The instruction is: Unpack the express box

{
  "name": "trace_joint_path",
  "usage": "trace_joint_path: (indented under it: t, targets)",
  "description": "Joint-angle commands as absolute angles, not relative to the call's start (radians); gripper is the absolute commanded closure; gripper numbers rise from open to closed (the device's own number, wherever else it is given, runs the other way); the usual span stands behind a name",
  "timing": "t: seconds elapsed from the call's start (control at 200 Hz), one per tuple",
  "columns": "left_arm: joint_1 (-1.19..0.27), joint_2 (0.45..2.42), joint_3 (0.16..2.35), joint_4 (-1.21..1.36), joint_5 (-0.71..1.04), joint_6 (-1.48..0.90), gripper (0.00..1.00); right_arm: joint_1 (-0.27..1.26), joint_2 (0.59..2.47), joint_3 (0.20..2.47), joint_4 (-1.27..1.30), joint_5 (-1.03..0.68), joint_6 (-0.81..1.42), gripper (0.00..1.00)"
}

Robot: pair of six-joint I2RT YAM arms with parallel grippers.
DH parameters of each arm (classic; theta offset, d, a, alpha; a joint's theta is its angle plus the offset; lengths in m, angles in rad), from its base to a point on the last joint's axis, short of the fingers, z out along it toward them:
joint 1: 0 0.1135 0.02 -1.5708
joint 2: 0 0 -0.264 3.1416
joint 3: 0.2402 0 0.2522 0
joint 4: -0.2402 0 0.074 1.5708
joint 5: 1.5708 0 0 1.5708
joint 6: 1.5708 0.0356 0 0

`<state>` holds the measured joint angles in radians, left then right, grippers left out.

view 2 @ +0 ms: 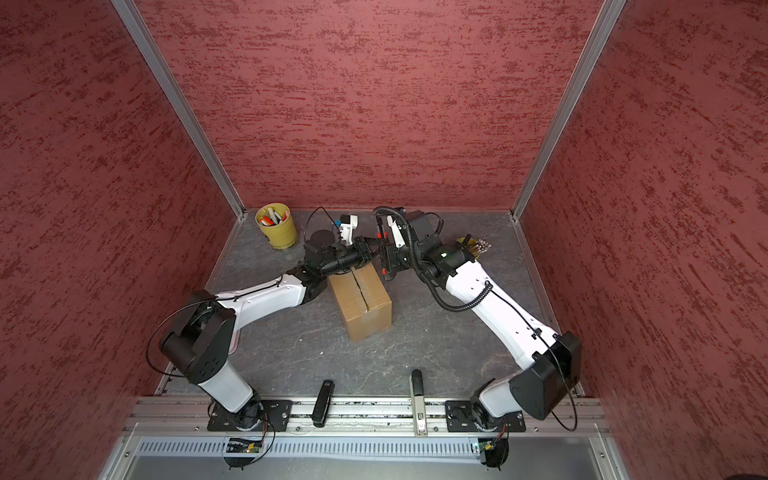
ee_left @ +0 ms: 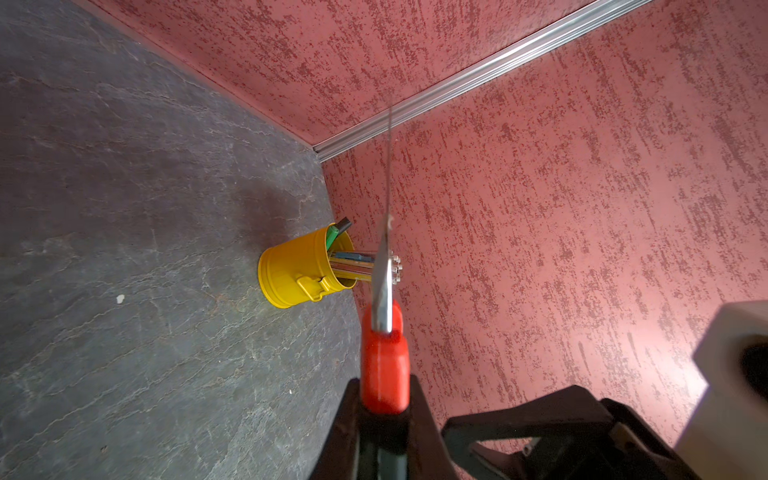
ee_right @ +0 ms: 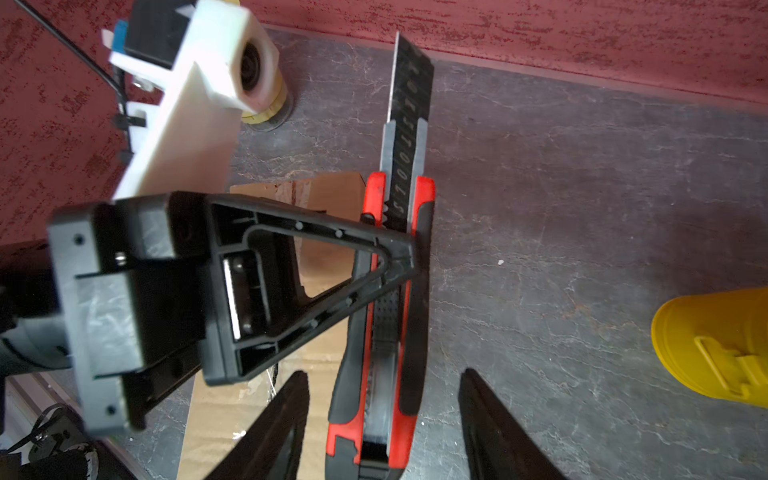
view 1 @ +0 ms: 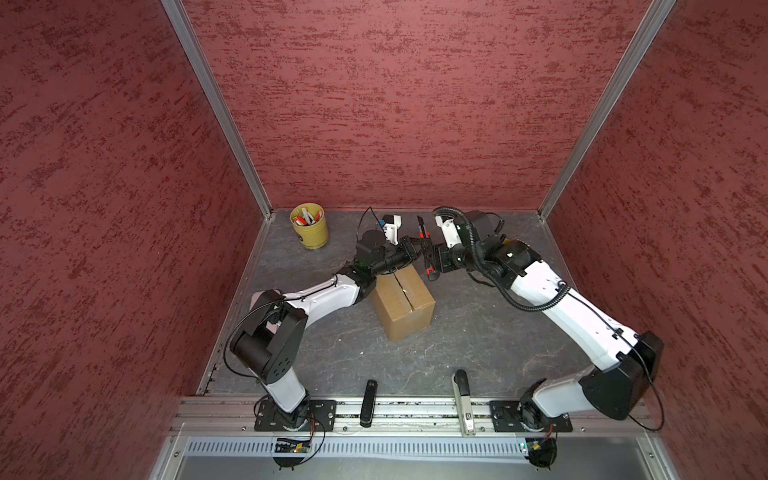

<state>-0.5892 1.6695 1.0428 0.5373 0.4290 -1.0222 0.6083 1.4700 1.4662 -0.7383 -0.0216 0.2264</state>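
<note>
As left jaws clamp knife, express box part-hidden

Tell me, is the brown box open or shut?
Shut. In both top views the express box has its top flaps lying flat, meeting along the centre seam.

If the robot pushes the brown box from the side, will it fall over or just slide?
Probably slide: the box sits flat on a wide bottom on the grey table. It's cardboard with its flaps shut, so likely stiff enough not to crumple. A push high up might tip it.
</note>
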Motion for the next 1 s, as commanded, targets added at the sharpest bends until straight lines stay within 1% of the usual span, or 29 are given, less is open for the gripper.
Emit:
trace_joint_path:
  t: [0.0, 0.426, 0.867, 0.992]
  targets:
    - [-0.584, 1.644, 1.051, 0.590, 0.454, -1.034, 1.00, 0.615, 1.492, 1.490, -0.750, -0.013, 0.218, 0.41]
    - [-0.593, 1.616, 1.022, 0.622, 0.466, -1.061, 1.00, 0.616, 1.538, 1.518, -0.741, -0.014, 0.230, 0.42]
    - [-0.624, 1.623, 1.007, 0.669, 0.471, -1.091, 1.00, 0.617, 1.575, 1.543, -0.736, 0.025, 0.242, 0.44]
    - [-0.633, 1.623, 0.994, 0.683, 0.469, -1.098, 1.00, 0.616, 1.578, 1.545, -0.736, 0.044, 0.245, 0.47]
